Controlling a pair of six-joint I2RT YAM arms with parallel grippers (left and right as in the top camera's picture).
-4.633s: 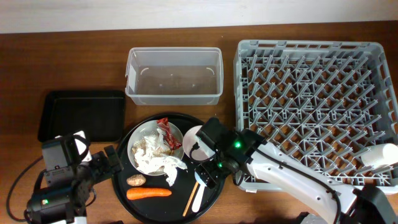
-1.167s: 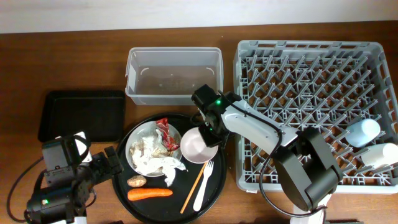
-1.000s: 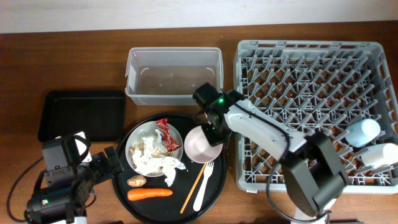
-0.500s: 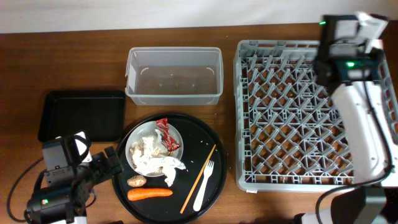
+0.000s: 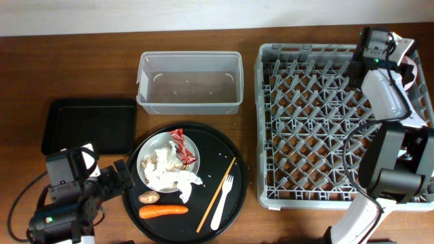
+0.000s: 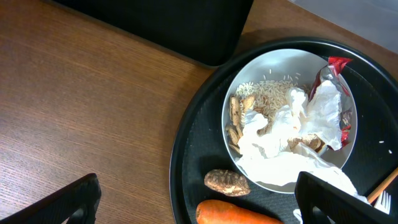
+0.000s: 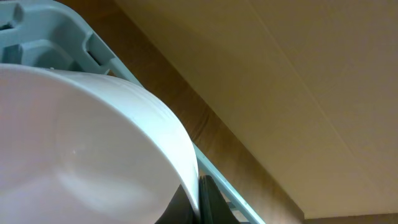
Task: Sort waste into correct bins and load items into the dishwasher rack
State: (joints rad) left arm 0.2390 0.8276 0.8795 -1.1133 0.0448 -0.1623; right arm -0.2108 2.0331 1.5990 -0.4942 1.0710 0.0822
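Right end effector (image 7: 196,203) is clamped on the small white bowl (image 7: 81,143) by its rim, over the dishwasher rack (image 5: 325,49) at the tabletop (image 5: 81,68) far-right corner, probably to slot it between pegs (image 5: 305,115). Left end effector (image 6: 202,202) sits spread apart, near-left corner.

Dark brown wood-grain table (image 5: 102,68), pretty soft even light on it. Plain cream wall (image 5: 169,13) runs along its far edge, just behind the right jaws.
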